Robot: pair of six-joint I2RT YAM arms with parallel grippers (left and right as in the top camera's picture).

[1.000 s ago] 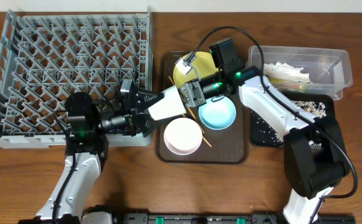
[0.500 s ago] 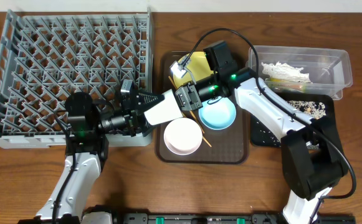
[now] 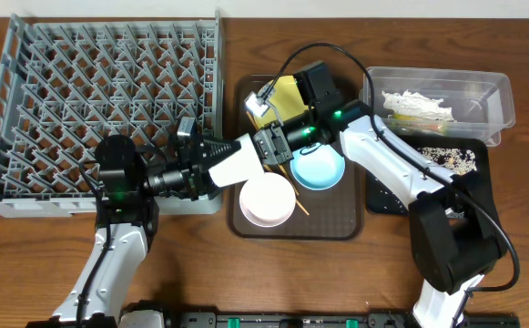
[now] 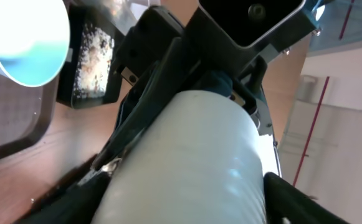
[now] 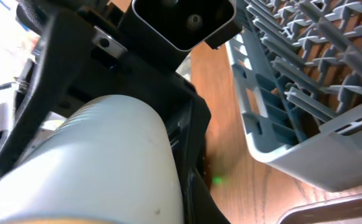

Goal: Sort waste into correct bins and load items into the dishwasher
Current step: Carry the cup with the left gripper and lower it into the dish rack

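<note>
The small white cup (image 3: pixel 241 161) lies sideways in the air over the brown tray's (image 3: pixel 246 223) edge. The right tool (image 3: pixel 262 151) is clamped on one end. The left tool (image 3: pixel 217 160) straddles the other, but I cannot tell whether it grips.

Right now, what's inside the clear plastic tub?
Inside the clear tub lies white crumpled paper, toward its left side. Whatever sits under the paper is covered, so I cannot tell.
</note>
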